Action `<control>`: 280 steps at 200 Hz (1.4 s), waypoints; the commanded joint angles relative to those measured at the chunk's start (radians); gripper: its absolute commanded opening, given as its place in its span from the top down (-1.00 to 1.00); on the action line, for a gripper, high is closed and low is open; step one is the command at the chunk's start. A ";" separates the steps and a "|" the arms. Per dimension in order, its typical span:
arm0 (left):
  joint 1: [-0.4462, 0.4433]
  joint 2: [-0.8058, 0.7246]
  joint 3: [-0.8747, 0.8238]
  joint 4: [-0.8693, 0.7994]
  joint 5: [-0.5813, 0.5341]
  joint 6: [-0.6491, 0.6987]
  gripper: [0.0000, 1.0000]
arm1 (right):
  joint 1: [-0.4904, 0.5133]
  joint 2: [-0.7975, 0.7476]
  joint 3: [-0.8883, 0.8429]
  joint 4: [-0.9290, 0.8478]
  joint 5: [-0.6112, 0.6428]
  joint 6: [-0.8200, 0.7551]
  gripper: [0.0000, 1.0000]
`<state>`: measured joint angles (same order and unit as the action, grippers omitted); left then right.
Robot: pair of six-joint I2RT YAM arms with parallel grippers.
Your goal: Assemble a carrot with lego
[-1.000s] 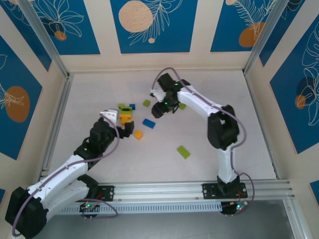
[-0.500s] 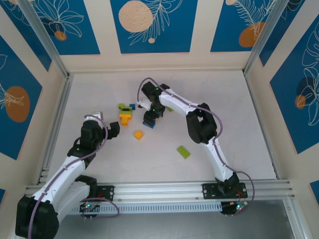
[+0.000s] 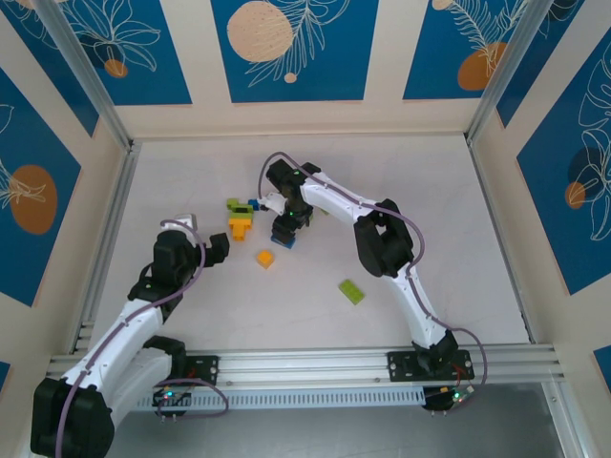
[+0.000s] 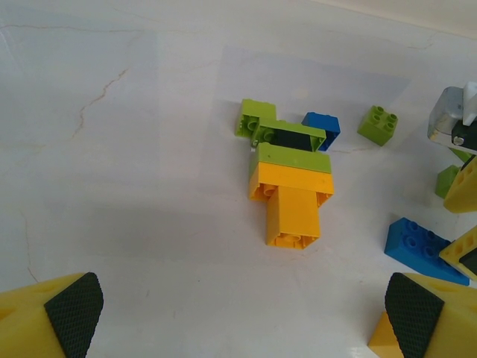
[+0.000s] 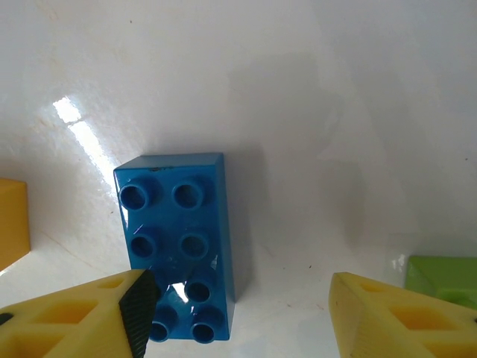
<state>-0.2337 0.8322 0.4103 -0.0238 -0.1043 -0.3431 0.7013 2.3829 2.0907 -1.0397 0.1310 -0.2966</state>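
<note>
Top: right gripper (image 3: 286,227) hovers over blue eight-stud plastic brick (image 3: 284,240), at 4 o'clock of half-built green-and-orange lego carrot (image 3: 240,221) | Left wrist: left gripper (image 4: 242,309) gapes wide, empty | Right wrist: jaws half-parted, empty; brick sits off-centre toward 9 o'clock, so centre it before closing.

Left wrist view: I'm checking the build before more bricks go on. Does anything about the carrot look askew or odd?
The orange-and-green stack appears to lie on its side. A small black piece sits within its green end, and the end green brick juts off to one side. Nothing looks broken.
</note>
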 commanded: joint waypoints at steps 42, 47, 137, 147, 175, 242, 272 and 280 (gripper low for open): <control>0.015 -0.008 -0.004 0.000 0.027 -0.011 -0.99 | 0.004 -0.089 -0.018 0.001 -0.050 0.033 -0.29; 0.016 -0.008 -0.004 0.001 0.027 -0.011 -0.99 | 0.006 -0.091 -0.019 0.001 -0.052 0.033 -0.29; 0.016 0.009 -0.005 0.017 0.040 -0.011 -0.99 | 0.029 -0.038 -0.023 -0.015 -0.086 0.022 -0.29; 0.016 0.010 -0.005 0.016 0.040 -0.010 -0.99 | 0.032 -0.029 -0.018 -0.016 -0.085 0.023 -0.29; 0.017 0.014 -0.007 0.023 0.040 -0.010 -0.99 | 0.039 0.003 0.005 -0.037 -0.074 0.019 -0.29; 0.019 0.018 -0.010 0.026 0.040 -0.010 -0.99 | 0.044 0.028 0.000 -0.037 -0.060 0.022 -0.15; 0.018 0.018 -0.011 0.027 0.040 -0.008 -0.99 | 0.043 0.027 -0.001 -0.034 -0.069 0.022 -0.13; 0.019 0.018 -0.011 0.027 0.040 -0.008 -0.99 | 0.041 0.024 -0.001 -0.034 -0.074 0.022 -0.13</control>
<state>-0.2291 0.8505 0.4099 -0.0162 -0.0784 -0.3431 0.7387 2.4023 2.0792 -1.0595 0.0788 -0.2810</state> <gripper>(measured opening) 0.996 0.568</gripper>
